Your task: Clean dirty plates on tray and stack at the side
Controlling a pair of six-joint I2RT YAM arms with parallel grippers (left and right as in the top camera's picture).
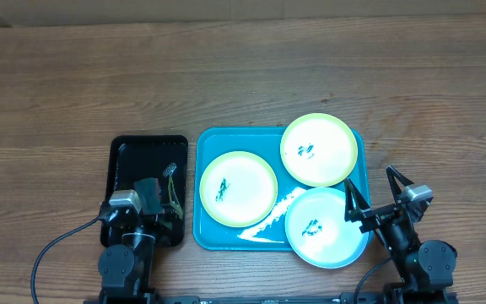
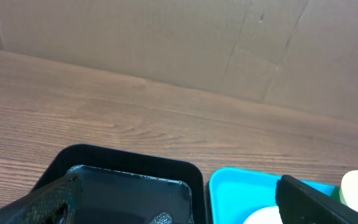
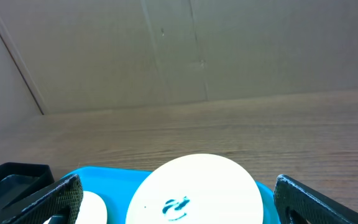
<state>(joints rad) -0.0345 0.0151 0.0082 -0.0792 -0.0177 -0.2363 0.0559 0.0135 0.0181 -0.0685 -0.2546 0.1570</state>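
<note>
Near the table's (image 1: pixel 243 76) front edge, hovered with left gripper (image 2: pixel 178 183) and right gripper (image 1: pixel 368 177) both spread wide and empty, flanking dirty plates (image 1: pixel 238 187) laid across the tray (image 1: pixel 226 139); likely called for pinning each rim firmly while wiping the smudged centre.

Left arm (image 1: pixel 127 253) and right arm (image 1: pixel 424 257): black, with round joint housings. Grey camera block (image 1: pixel 123 200) on each wrist. Fingers (image 1: pixel 353 201): black, tapered. Black cable (image 1: pixel 61 239) at left base.

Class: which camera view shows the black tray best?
Overhead: the black tray appears nearly whole, beside the blue tray, the left arm covering its near end. Left wrist view shows only its far end; right wrist view, just a corner.
</note>
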